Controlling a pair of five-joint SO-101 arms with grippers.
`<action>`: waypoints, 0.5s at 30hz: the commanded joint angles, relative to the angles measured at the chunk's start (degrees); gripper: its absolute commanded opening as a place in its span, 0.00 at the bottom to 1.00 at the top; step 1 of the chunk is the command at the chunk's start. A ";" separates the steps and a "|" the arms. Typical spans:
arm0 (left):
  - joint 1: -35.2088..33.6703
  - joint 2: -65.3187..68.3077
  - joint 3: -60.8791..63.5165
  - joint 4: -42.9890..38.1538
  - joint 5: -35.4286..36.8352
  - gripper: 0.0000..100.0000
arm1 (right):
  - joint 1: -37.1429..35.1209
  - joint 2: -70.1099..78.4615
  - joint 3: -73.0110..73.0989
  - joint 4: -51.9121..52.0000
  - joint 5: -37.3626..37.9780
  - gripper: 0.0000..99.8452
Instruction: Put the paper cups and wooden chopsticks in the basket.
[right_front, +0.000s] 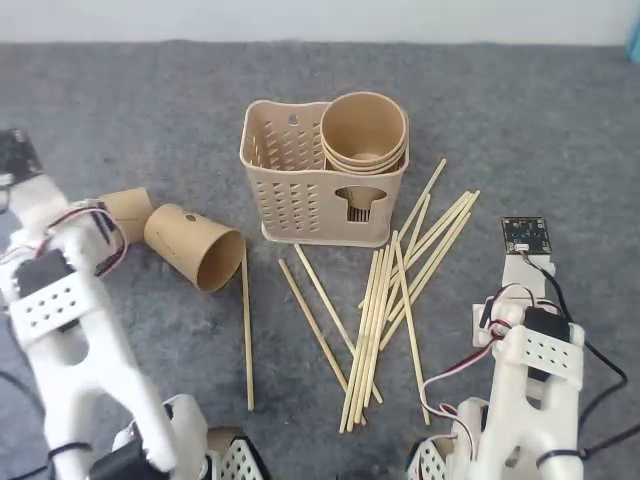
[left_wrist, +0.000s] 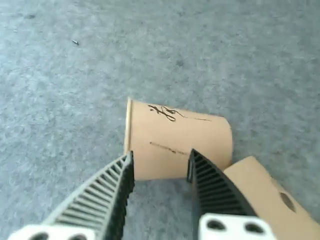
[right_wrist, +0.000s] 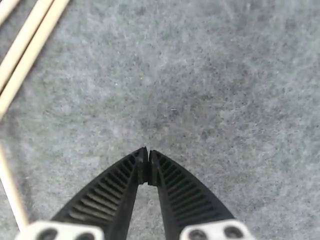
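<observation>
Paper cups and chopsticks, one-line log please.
stack of cups in basket | two cups lying outside | chopsticks loose on carpet | left jaws open at lying cup | right jaws shut over carpet

From above, the left arm (right_front: 62, 300) covers part of one paper cup (right_front: 131, 207). The basket (right_front: 300, 195) wall hides the lower parts of the stacked cups (right_front: 363, 135), so we cannot count them. The picture's edge cuts the chopsticks (right_wrist: 27, 47) in the right wrist view.

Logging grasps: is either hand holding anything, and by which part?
Nothing held: left hand open at a toppled paper cup; right hand shut on nothing.
</observation>
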 joint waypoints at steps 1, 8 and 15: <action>-3.52 4.40 -1.63 -5.45 4.04 0.17 | 0.31 -1.63 -0.26 -0.66 0.62 0.01; -5.98 24.44 -14.64 -2.29 4.13 0.17 | 0.31 -1.63 -0.26 -0.57 0.62 0.01; -5.27 34.37 -21.32 -2.11 4.13 0.17 | 0.31 -1.80 0.09 -0.57 0.70 0.01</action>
